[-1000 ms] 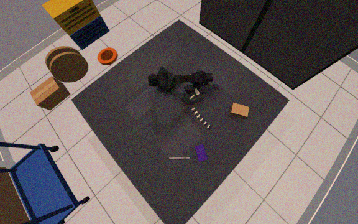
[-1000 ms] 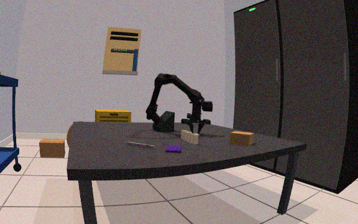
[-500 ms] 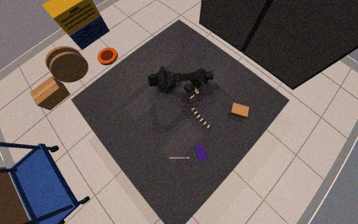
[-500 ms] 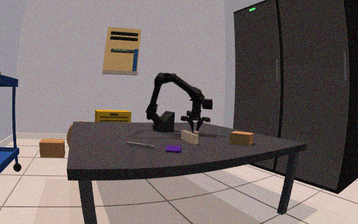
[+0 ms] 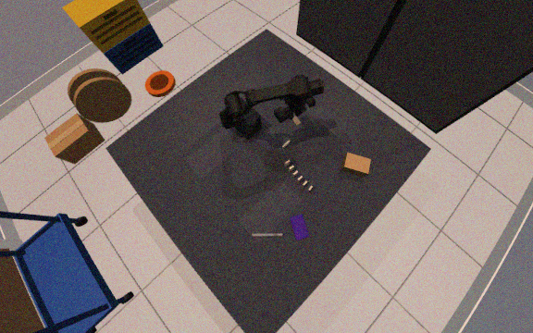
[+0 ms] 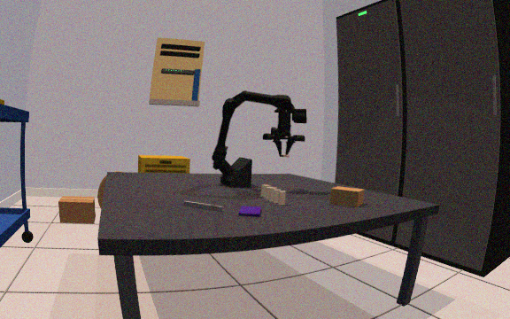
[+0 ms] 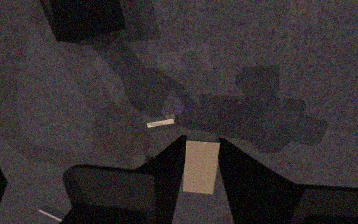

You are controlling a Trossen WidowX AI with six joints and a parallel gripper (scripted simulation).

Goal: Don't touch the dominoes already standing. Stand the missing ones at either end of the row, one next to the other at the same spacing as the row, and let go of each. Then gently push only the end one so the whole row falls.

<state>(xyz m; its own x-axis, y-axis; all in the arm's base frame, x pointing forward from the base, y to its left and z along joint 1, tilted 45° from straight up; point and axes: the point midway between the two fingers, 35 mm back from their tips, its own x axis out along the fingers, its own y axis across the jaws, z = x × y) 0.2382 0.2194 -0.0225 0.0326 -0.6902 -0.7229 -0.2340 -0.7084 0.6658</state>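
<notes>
A row of several cream dominoes (image 5: pixel 300 178) (image 6: pixel 274 194) stands upright, evenly spaced, near the middle of the table (image 5: pixel 192 153) (image 6: pixel 158 226). A loose domino (image 5: pixel 286 143) (image 7: pixel 160 123) lies between the row's robot-side end and the gripper, turned differently from the row; it seems to rest on a narrow side and is not discernible in the exterior view. My gripper (image 5: pixel 296 119) (image 6: pixel 284 154) (image 7: pixel 201 141) points down, shut on another domino (image 7: pixel 201 167), and holds it well above the table, behind the row. The wrist view does not show the row, which the gripper may hide.
A cardboard-coloured block (image 5: pixel 357 163) (image 6: pixel 347 197) sits right of the row. A purple flat block (image 5: pixel 299 227) (image 6: pixel 250 211) and a thin pale rod (image 5: pixel 266 235) (image 6: pixel 203 206) lie in front of it. The robot base (image 6: pixel 237 173) stands behind and left of the row.
</notes>
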